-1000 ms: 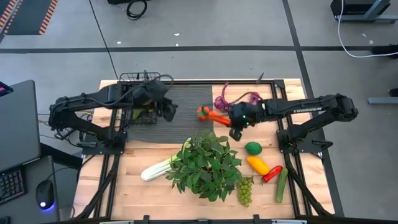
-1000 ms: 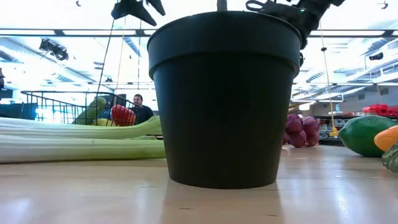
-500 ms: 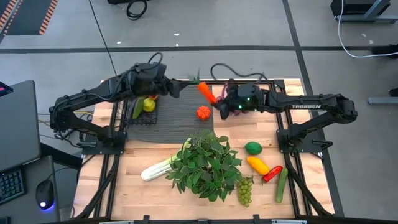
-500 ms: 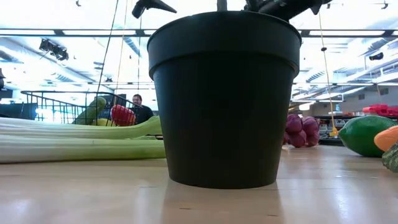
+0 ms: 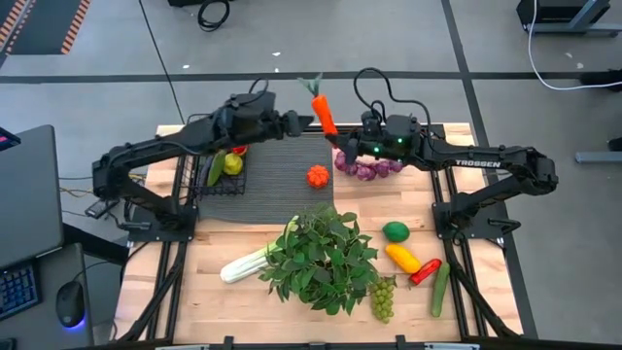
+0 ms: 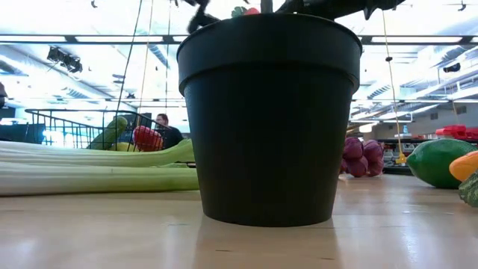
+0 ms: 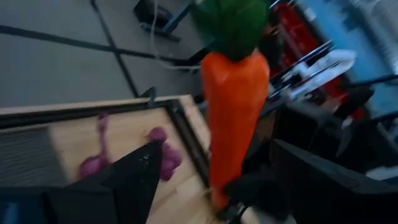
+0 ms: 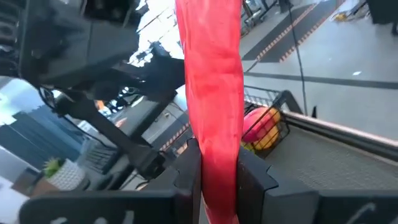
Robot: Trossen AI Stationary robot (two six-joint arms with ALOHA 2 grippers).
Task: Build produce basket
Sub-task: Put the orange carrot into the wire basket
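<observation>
1. From my remote station I read one marking: "TROSSEN", white capitals on the dark forearm link of the right arm (image 5: 473, 164), seen from overhead.
2. I can make out no other lettering, numbers, labels or signs on the counter (image 5: 243, 292) or in the room behind it.

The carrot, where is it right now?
In the high view the carrot is held up over the table's far edge by the right gripper, with the left gripper alongside it.
</observation>
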